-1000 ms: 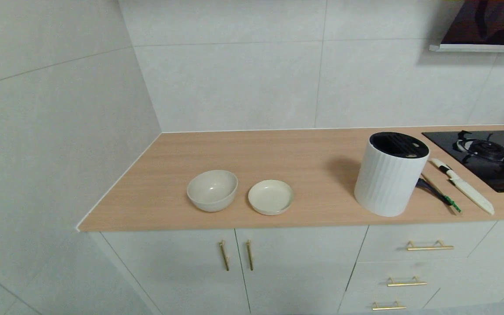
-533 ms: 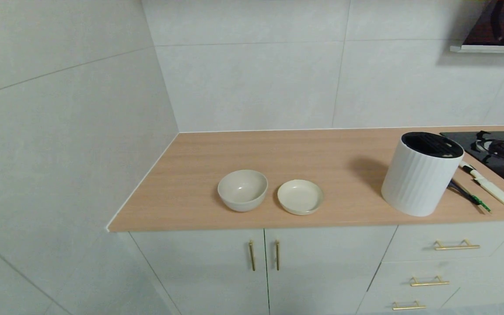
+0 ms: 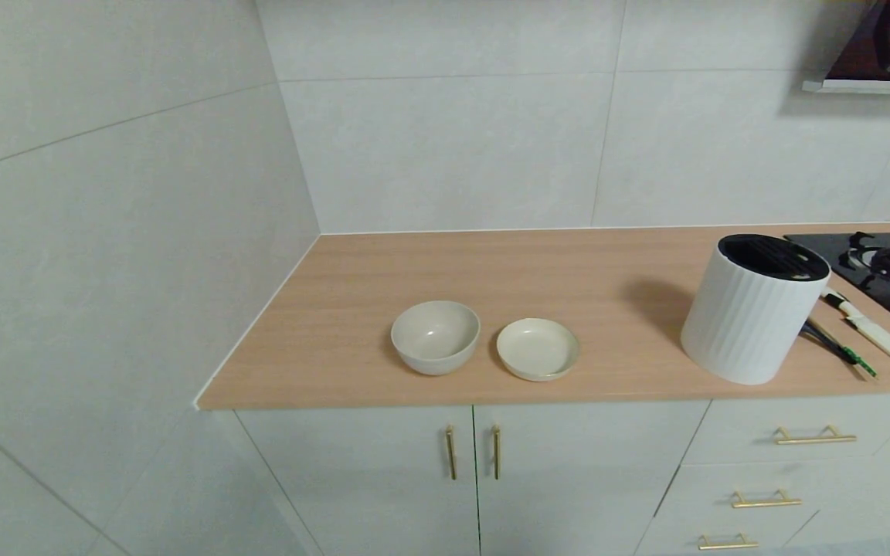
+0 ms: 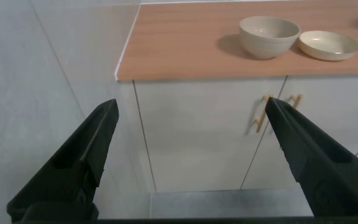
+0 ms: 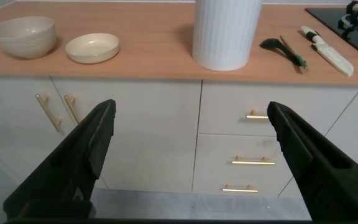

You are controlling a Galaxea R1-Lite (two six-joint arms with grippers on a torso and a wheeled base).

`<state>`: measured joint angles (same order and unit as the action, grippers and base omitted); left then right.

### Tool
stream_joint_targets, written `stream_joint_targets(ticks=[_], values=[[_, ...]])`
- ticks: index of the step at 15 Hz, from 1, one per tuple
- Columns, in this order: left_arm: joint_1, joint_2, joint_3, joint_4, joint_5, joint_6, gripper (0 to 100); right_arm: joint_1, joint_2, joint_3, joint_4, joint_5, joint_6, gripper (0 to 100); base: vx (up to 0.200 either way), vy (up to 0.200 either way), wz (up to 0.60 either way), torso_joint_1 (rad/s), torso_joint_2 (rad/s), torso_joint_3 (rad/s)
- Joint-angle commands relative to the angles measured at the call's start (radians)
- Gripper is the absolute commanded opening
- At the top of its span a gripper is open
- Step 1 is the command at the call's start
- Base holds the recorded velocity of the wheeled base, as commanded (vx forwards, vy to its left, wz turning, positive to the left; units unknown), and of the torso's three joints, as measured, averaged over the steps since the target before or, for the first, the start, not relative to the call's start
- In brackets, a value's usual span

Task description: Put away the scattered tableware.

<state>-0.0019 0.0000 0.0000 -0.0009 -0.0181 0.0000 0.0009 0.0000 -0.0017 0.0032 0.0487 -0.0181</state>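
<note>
Wooden countertop over white cabinets; gas hob at right end.

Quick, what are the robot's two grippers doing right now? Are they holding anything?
Left gripper: open, holding nothing.
Right gripper: open, holding nothing.

Right gripper, fingers spread wide, faces the cabinet doors; beyond it the counter bears bowl, dish, ribbed canister and knife.
</note>
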Motion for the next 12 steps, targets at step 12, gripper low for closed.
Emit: stream_joint_targets(ticks=[12], values=[[0.000,0.000,0.000,-0.001,0.000,0.000,100,0.001,0.000,0.000,0.000,0.000,0.000,100,0.000,0.000,0.00,-0.046,0.10,0.052]])
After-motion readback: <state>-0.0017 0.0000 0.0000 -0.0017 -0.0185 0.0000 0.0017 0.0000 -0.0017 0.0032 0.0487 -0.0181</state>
